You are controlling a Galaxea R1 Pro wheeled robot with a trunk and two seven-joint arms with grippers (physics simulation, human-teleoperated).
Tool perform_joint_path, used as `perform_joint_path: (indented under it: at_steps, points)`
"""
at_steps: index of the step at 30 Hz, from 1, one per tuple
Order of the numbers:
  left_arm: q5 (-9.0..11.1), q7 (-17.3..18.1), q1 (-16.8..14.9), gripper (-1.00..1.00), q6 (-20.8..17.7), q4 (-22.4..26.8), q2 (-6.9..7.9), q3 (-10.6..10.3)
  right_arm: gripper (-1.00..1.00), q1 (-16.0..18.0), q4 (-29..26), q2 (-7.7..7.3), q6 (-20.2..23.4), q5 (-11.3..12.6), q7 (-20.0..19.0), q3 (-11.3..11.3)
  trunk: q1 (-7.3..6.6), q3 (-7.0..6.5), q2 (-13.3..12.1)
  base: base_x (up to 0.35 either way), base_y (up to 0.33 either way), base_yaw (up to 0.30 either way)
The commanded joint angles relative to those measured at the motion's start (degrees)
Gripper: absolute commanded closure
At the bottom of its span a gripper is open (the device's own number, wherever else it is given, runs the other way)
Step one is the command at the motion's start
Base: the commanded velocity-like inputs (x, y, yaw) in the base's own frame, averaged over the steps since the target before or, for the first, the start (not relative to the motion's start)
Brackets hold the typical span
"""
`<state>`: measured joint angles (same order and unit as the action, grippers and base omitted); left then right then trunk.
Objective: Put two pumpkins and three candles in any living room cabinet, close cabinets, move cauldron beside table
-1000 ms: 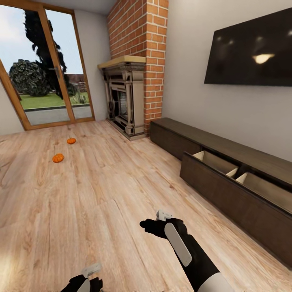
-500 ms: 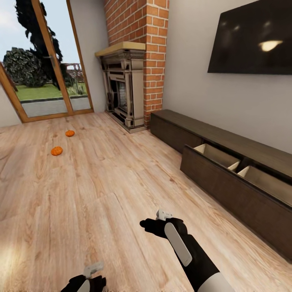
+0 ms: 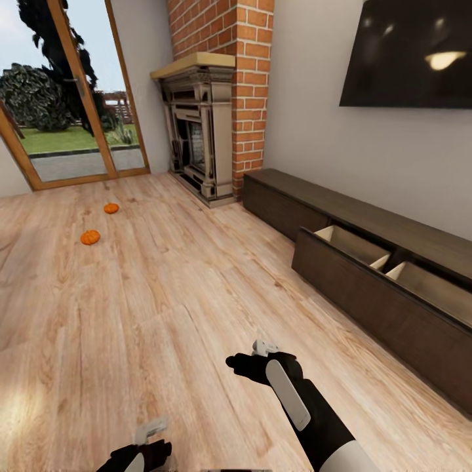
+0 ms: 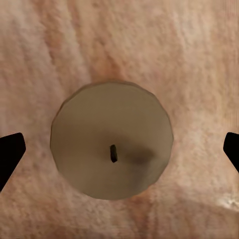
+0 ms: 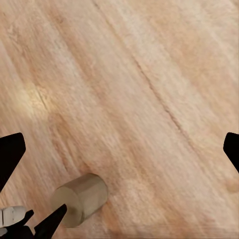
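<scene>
Two orange pumpkins (image 3: 90, 236) (image 3: 111, 208) lie on the wood floor at the far left, near the glass door. The dark-brown cabinet (image 3: 341, 216) runs along the right wall, with one wide drawer (image 3: 357, 246) pulled open to show its pale inside. A tan candle (image 4: 112, 139) stands on the floor under my left gripper (image 4: 119, 152), which is open with a fingertip far out on each side. In the right wrist view the candle (image 5: 79, 197) sits beside the left gripper's fingers (image 5: 47, 224). My right gripper (image 3: 246, 364) hangs open over bare floor. The cauldron, the table and the other candles are out of view.
A brick chimney with a stone fireplace (image 3: 196, 131) stands at the back, left of the cabinet. A black TV (image 3: 406, 52) hangs on the right wall. The glass door (image 3: 59, 98) is at the far left. Wood floor stretches between me and the pumpkins.
The whole picture has shifted: the camera has moved forward and turned slightly, so the pumpkins and fireplace sit higher. Both arms hold the same pose.
</scene>
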<state>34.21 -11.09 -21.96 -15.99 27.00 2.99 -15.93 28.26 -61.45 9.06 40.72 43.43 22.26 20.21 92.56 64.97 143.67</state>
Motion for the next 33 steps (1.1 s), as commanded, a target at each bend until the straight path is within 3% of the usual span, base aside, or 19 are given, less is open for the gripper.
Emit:
perform_joint_path:
  at_steps: [1, 6, 15, 19, 33]
  points:
    - [0.6, -0.5, 0.0, -1.00, 0.0, 0.2, 0.08, -0.4, -1.00, 0.0, -0.1, -0.01, 0.1, 0.6, 0.6, 0.1, 0.01, 0.28, 0.0, 0.000, 0.000, 0.000]
    - [0.5, -0.5, 0.0, -1.00, 1.0, 0.2, 0.16, -0.3, -1.00, 0.0, -1.5, -0.08, 0.1, 0.6, 0.5, 0.1, 0.14, 1.39, 0.1, 0.000, 0.000, 0.000]
    - [0.4, -0.5, -0.1, -1.00, 1.3, 0.9, 0.23, -0.2, -1.00, -0.4, -19.8, -1.58, 2.4, 0.8, 0.2, 0.3, 0.17, 1.61, 0.1, 0.000, 0.000, 0.000]
    - [0.4, -0.5, -0.1, -1.00, 1.4, 1.2, 0.18, -0.2, -1.00, -0.5, -21.6, -1.73, 2.6, 0.8, 0.1, 0.4, 0.17, 1.61, 0.1, 0.000, 0.000, 0.000]
    - [0.4, -0.5, -0.5, -1.00, 3.8, 1.3, 0.25, -0.2, -1.00, -0.6, -21.9, -1.77, 2.7, 0.7, 0.1, 0.4, 0.53, 4.71, 0.3, 0.000, 0.000, 0.000]
